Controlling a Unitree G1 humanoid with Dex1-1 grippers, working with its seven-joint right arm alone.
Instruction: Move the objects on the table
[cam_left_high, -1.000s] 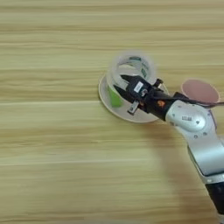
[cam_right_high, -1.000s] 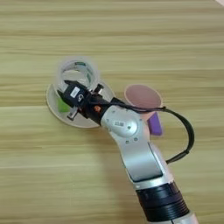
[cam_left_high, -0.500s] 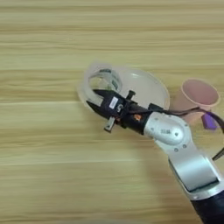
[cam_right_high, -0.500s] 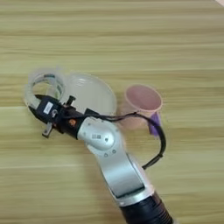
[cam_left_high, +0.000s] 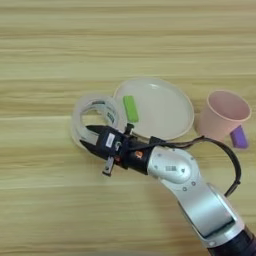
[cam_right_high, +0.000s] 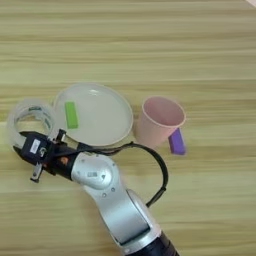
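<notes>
The silver forearm enters from the bottom right corner and reaches up and to the left across the wooden bench, a black cable looping off its right side. At its end the right gripper meets the near part of the clear tape roll. Two black fingers show there, one at the inside of the ring's near wall and one at the outside, so they are closed on the tape's wall.

The tape roll is held just above the bench with its hole facing up, its green-white label showing on the inner right side. It hangs just left of the round beige plate, its right edge near or barely overlapping the plate's left rim; which of the two I cannot tell.

On the plate, near its left side, lies the small green block, a narrow bar pointing away from the robot and leaning slightly.

To the right of the plate stands the pink cup, upright with its mouth open to the camera, close to the plate's right rim without clearly touching it. The small purple block lies on the bench just beside the cup's lower right side, partly tucked behind its wall.

Beyond the plate and cup the bench shows only its horizontal grain stripes.
</notes>
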